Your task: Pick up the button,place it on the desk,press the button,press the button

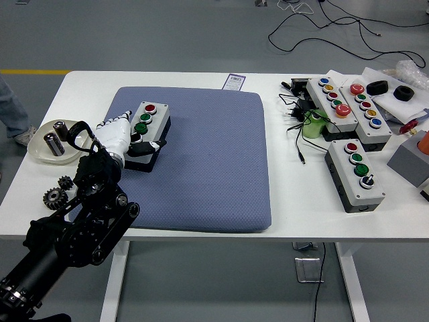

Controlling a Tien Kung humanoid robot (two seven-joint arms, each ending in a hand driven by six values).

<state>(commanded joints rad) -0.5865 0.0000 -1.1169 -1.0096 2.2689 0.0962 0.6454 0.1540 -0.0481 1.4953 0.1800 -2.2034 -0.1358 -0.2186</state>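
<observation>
Head view: the button box [148, 125] is seen lying on the left part of the blue mat [208, 168], which is spread on the white table [295, 201]. The left hand [124, 137] is open at the box's near left side, thumb along its near edge. Other button boxes [355, 173] are grouped at the far right.

Grey button box [149, 118], blue mat [214, 161]
</observation>
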